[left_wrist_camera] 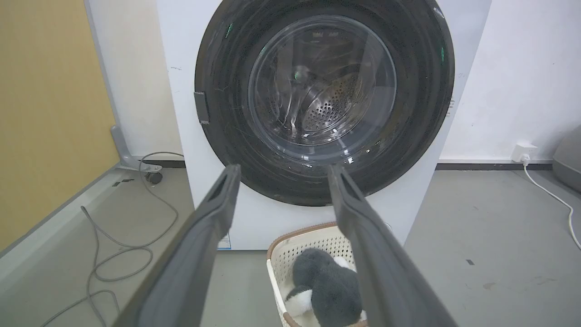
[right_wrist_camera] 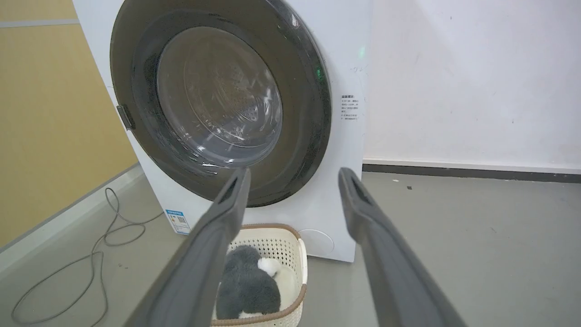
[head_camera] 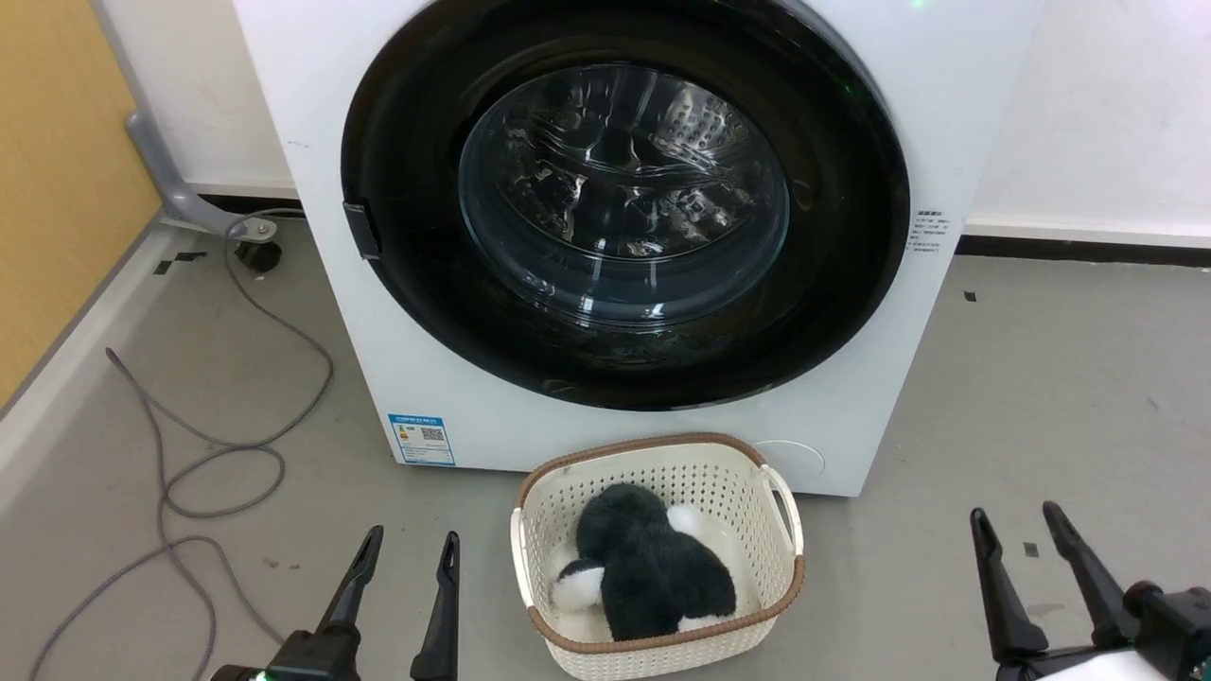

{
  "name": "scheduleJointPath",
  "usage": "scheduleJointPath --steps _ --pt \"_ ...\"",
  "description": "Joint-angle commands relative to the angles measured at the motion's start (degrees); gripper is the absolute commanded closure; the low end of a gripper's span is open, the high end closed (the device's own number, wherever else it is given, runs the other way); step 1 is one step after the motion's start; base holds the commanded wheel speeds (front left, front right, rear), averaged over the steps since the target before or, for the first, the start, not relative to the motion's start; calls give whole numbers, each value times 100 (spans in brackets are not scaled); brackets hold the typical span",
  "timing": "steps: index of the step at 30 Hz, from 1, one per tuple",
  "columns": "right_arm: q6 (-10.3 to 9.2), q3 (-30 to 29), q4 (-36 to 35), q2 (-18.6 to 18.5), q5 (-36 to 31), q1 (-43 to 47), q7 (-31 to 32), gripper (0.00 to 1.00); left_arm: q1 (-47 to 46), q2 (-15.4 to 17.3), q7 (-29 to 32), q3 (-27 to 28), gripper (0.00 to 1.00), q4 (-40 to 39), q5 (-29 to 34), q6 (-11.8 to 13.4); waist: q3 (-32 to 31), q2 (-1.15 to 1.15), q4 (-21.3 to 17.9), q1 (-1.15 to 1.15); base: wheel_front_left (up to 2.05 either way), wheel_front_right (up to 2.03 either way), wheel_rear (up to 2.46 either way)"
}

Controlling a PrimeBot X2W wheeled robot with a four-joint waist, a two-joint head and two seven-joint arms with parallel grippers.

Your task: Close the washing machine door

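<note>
— Well, where is the door (head_camera: 624, 203) sitting?
— It is sitting flush against the washer (head_camera: 605, 435). Your left tool (head_camera: 414, 534) and right tool (head_camera: 1014, 512) are both hanging released, empty, either side of the basket (head_camera: 653, 443).

Grey floor (head_camera: 1060, 378) with a loose grey cable (head_camera: 327, 367), white wall (head_camera: 1097, 113) behind, yellow panel (head_camera: 47, 142) at left.

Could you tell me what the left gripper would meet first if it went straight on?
The left gripper, jaws open, would most likely meet the lower part of the washing machine door; the basket sits below that line. Depth is hard to judge.
</note>
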Motion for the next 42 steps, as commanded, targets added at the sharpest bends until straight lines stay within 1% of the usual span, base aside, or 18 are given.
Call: scheduleJointPath --steps 1,10,13,14,42 --pt "-4 -16 -39 59 -61 106 -38 0 63 16 -25 -21 0 24 1 -25 -3 0 14 0 0 0 0" --pt "-4 -13 -37 111 -145 178 -57 0 17 -1 -25 1 0 111 -40 1 -4 0 48 0 0 0 0" --pt "-4 -20 -32 129 -141 174 -81 0 33 -10 -25 3 0 164 -184 -47 3 0 48 0 0 0 0" --pt "0 -17 -3 100 -139 110 -54 100 -1 -15 2 6 100 161 -190 -24 3 0 48 0 0 0 0" --pt "-1 5 11 193 -382 -41 121 100 -139 -26 294 106 100 87 -57 29 64 0 -26 0 0 0 0"
